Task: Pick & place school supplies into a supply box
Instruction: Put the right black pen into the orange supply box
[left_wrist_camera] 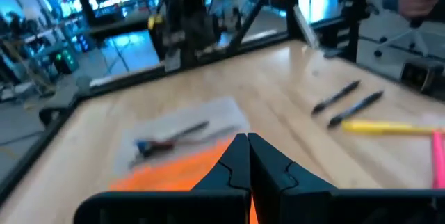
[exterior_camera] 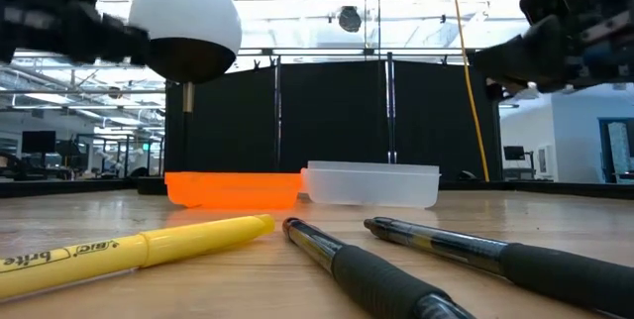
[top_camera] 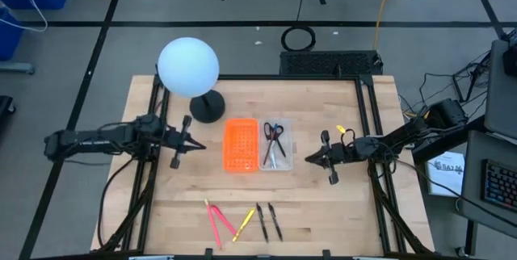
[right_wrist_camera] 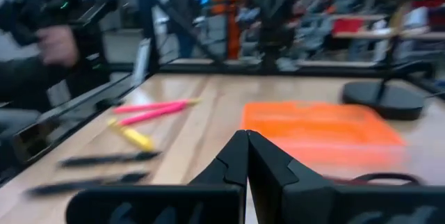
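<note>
The clear supply box sits mid-table with the black-handled scissors lying inside it. It stands beside the orange perforated tray. Near the table's near edge lie two pink pens, a yellow one and two dark pens. My left gripper hovers left of the orange tray with its fingers shut. My right gripper hovers right of the clear box, also shut. Neither holds anything.
A lamp with a white globe stands on a black round base just behind the orange tray. Bare wood lies between the trays and the pens. A black frame runs along the table's edges.
</note>
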